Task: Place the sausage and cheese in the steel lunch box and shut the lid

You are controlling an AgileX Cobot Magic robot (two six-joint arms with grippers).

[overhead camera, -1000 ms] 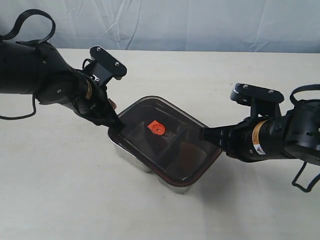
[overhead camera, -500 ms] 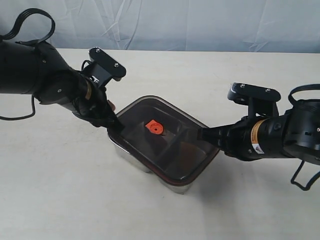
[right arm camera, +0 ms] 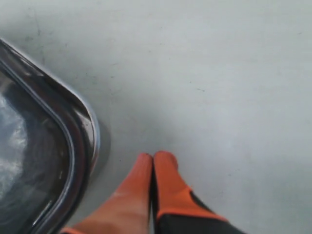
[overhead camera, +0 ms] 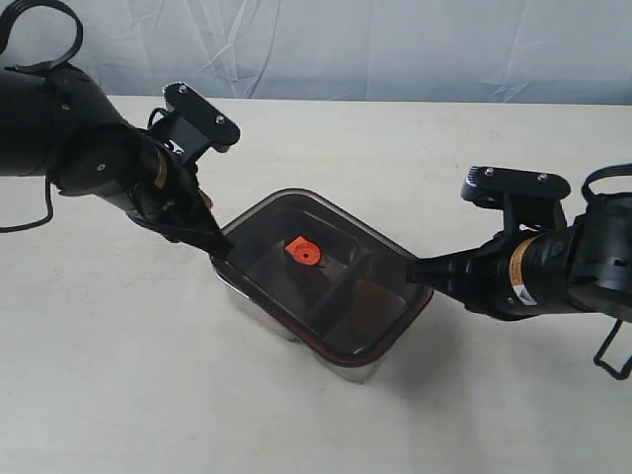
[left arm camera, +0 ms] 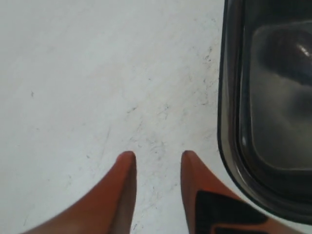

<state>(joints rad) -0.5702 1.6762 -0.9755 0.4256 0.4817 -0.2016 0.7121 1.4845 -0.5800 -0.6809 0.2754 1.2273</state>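
Note:
The steel lunch box (overhead camera: 259, 308) stands mid-table with the dark translucent lid (overhead camera: 346, 306) lying on top of it, orange valve (overhead camera: 304, 253) at its centre. Sausage and cheese are hidden under the smoky lid; I cannot make them out. My left gripper (overhead camera: 219, 249) sits at the box's left corner; in the left wrist view the left gripper (left arm camera: 157, 157) is open over bare table beside the lid's rim (left arm camera: 229, 122). My right gripper (overhead camera: 413, 269) is at the box's right corner; the right wrist view shows it (right arm camera: 153, 157) shut on nothing next to the box rim (right arm camera: 90, 131).
A pale tabletop (overhead camera: 118, 375) surrounds the box, with a wrinkled light backdrop (overhead camera: 395, 49) along the far edge. Both black arms flank the box, left (overhead camera: 79, 148) and right (overhead camera: 563, 272).
The left arm has pulled slightly up and leftward from the box corner. The right arm has drawn back a little to the right. The lid stays on the box.

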